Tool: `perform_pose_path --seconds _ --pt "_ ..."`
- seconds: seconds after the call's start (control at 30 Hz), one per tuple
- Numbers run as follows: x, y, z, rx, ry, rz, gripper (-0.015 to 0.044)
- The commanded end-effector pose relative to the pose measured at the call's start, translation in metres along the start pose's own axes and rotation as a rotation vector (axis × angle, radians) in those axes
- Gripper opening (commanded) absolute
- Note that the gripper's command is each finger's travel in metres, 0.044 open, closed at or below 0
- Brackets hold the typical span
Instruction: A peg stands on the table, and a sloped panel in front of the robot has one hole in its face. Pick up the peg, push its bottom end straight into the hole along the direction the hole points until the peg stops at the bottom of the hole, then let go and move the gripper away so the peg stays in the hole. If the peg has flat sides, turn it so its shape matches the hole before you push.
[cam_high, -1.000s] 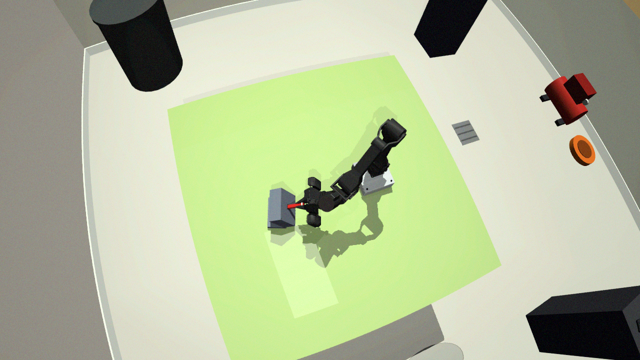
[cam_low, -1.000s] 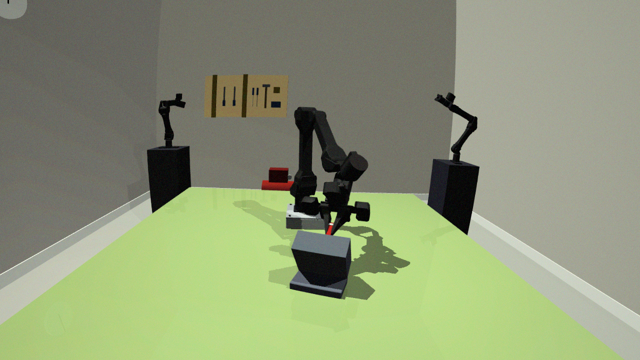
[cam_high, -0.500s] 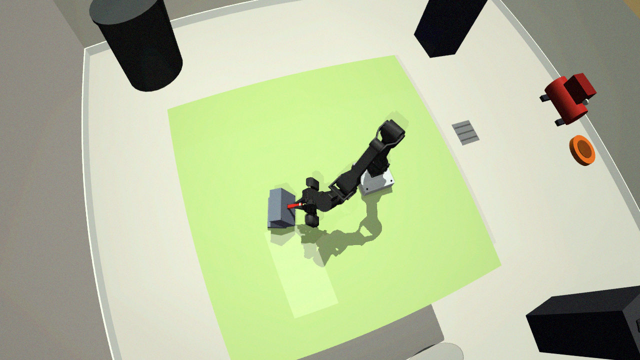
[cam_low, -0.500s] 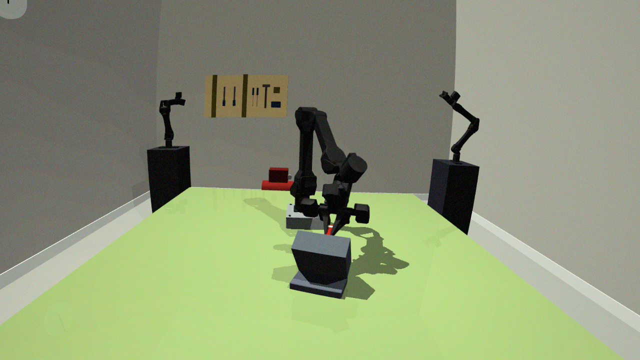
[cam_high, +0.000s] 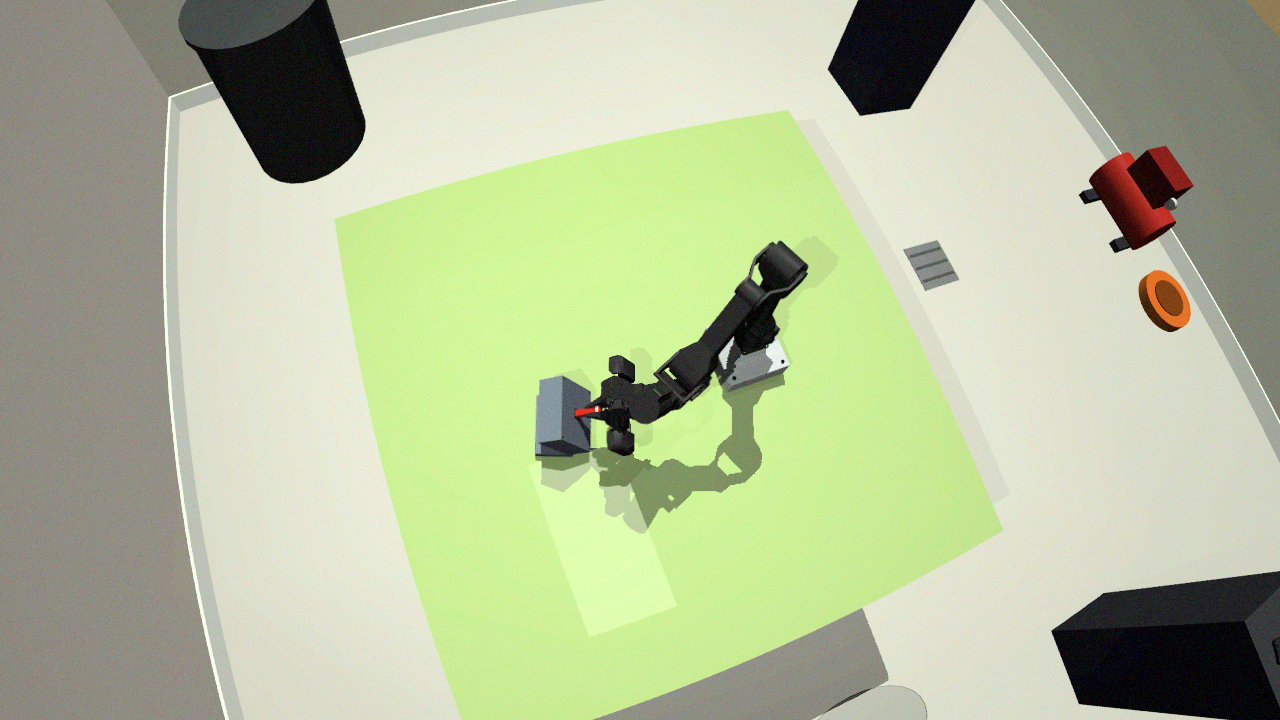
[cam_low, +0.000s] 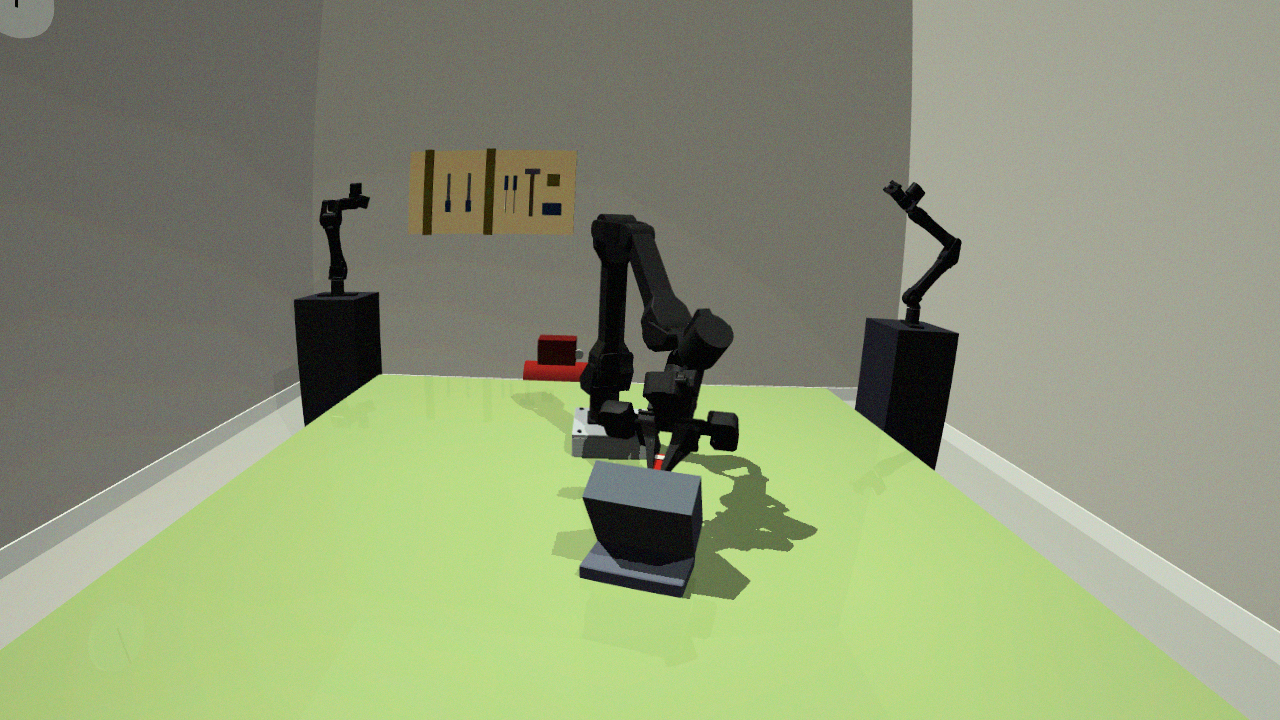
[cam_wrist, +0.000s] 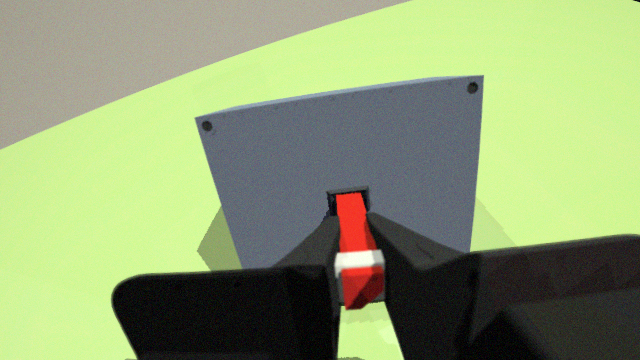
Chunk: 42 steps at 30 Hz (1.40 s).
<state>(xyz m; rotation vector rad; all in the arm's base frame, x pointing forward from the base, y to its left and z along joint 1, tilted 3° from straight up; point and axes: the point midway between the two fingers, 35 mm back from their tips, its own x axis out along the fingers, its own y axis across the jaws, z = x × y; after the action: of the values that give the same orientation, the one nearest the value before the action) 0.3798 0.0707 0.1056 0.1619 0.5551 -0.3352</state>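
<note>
The red square peg has a white band near its top end. Its bottom end sits inside the square hole in the face of the grey-blue sloped panel. My gripper is shut on the peg, with its fingertips close to the panel face. How deep the peg reaches inside the hole is hidden.
The panel stands on a green mat. The arm's base is behind the gripper. Black pedestals stand at the table edges. A red device and an orange ring lie far right.
</note>
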Motion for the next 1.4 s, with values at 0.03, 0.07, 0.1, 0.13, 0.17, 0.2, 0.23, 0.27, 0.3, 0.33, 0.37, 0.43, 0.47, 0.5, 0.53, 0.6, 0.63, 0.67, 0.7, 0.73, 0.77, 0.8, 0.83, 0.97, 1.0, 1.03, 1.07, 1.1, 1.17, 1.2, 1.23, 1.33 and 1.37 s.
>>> perform_pose_path --seconds 0.03,0.07,0.1,0.13,0.17,0.2,0.23,0.27,0.3,0.33,0.37,0.43,0.47,0.5,0.53,0.6,0.63,0.67,0.7,0.73,0.77,0.8,0.83,0.97,1.0,1.03,1.07,1.1,1.17,1.2,1.23,1.33,1.37 --pt "0.003 0.002 -0.002 -0.008 0.005 0.003 0.0" --pt "0.003 0.002 -0.002 -0.008 0.005 0.003 0.0" --pt "0.004 0.002 -0.002 -0.008 0.005 0.003 0.0" --pt "0.004 0.001 -0.002 -0.008 0.005 0.003 0.0" --pt "0.001 0.0 0.0 0.0 -0.001 0.0 0.0" --pt "0.001 0.0 0.0 0.0 -0.001 0.0 0.0" --pt "0.001 0.0 0.0 0.0 -0.001 0.0 0.0" --pt "0.001 0.0 0.0 0.0 -0.001 0.0 0.0" --pt "0.001 0.0 0.0 0.0 -0.001 0.0 0.0" --pt "0.001 0.0 0.0 0.0 -0.001 0.0 0.0" --pt "0.001 0.0 0.0 0.0 -0.001 0.0 0.0" --pt "0.001 0.0 0.0 0.0 -0.001 0.0 0.0026" --pt "0.001 0.0 0.0 0.0 -0.001 0.0 0.0053" --pt "0.001 0.0 0.0 0.0 -0.001 0.0 0.0079" --pt "0.001 0.0 0.0 0.0 -0.001 0.0 0.0105" --pt "0.001 0.0 0.0 0.0 -0.001 0.0 0.0157" --pt "0.001 0.0 0.0 0.0 -0.001 0.0 0.0184" --pt "0.001 0.0 0.0 0.0 -0.001 0.0 0.021" --pt "0.001 0.0 0.0 0.0 -0.001 0.0 0.0236" --pt "0.001 0.0 0.0 0.0 -0.001 0.0 0.0263" --pt "0.001 0.0 0.0 0.0 -0.001 0.0 0.0289" --pt "0.001 0.0 0.0 0.0 -0.001 0.0 0.0315" --pt "0.001 0.0 0.0 0.0 -0.001 0.0 0.0341" --pt "-0.002 0.001 0.0 0.0 0.001 0.0 0.044" --pt "-0.004 0.001 0.0 0.0 0.001 0.0 0.044" --pt "-0.005 0.001 -0.001 0.0 0.002 0.0 0.044" --pt "-0.007 0.002 -0.001 -0.001 0.003 0.0 0.044" --pt "-0.008 0.002 -0.001 -0.001 0.004 0.0 0.044" --pt "-0.011 0.002 -0.001 -0.001 0.005 0.0 0.044" --pt "-0.013 0.003 -0.001 -0.002 0.006 0.0 0.044" --pt "-0.015 0.003 -0.002 -0.002 0.006 0.0 0.044" --pt "-0.019 0.004 -0.002 -0.002 0.008 0.001 0.044" --pt "-0.021 0.004 -0.002 -0.003 0.009 0.001 0.044"
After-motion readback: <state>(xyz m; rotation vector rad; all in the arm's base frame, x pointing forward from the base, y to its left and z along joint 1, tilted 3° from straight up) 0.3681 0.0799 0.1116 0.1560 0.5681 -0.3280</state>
